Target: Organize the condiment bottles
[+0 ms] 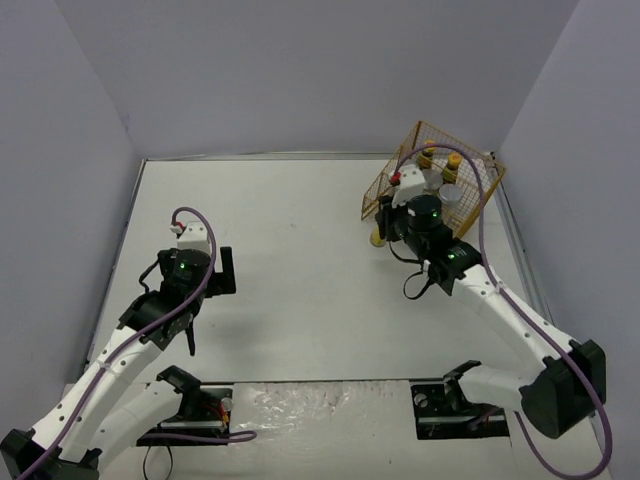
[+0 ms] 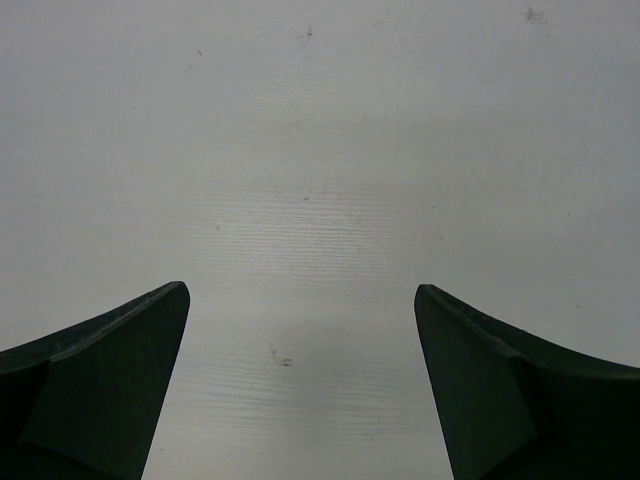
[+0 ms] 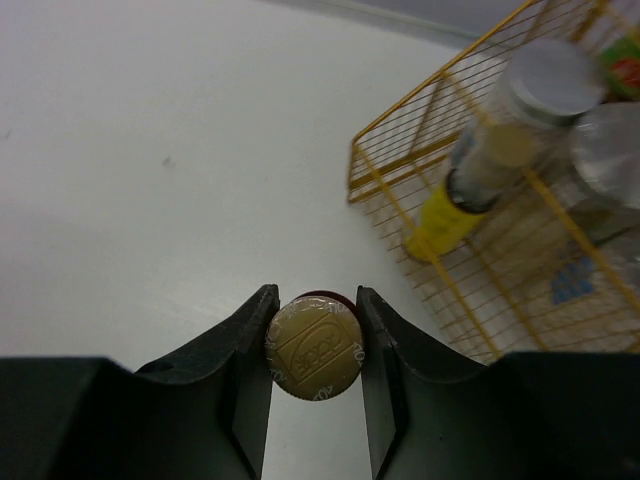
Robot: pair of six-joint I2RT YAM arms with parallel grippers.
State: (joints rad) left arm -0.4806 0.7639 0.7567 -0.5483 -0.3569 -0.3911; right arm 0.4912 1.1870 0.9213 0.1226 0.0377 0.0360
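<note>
White tabletop [image 1: 300, 230] with pale grey walls on three sides forms the work area.

**Right arm.** The right gripper [image 3: 316, 300] has its jaws closed on a slim dark bottle [image 3: 313, 347]. One finger presses each side of its round yellow-gold cap, and the embossed top of the cap faces the wrist camera. A dark rim of the bottle shows just behind the cap; the rest of the body is hidden. In the overhead view this bottle is outside the gold wire basket [image 3: 400, 150], just beside its near-left corner. Whether its base touches the table cannot be determined.

**Basket contents.** The basket stands at the far right of the table, near the right wall. The wrist view shows these bottles inside it:
- a pale bottle with a flat silver lid [image 3: 545, 75];
- a second silver-lidded bottle [image 3: 610, 140] beside it;
- a dark bottle with a yellow section [image 3: 445, 215], seen through the wire;
- at the frame edge, part of a green and red label, which cannot be identified.

The overhead view also shows two yellow caps [image 1: 427, 158] at the far side of the basket.

**Left arm.** The left gripper [image 2: 300, 290] has its jaws spread wide with nothing between them. It is over bare table on the left side, well apart from the basket and all bottles.
</note>
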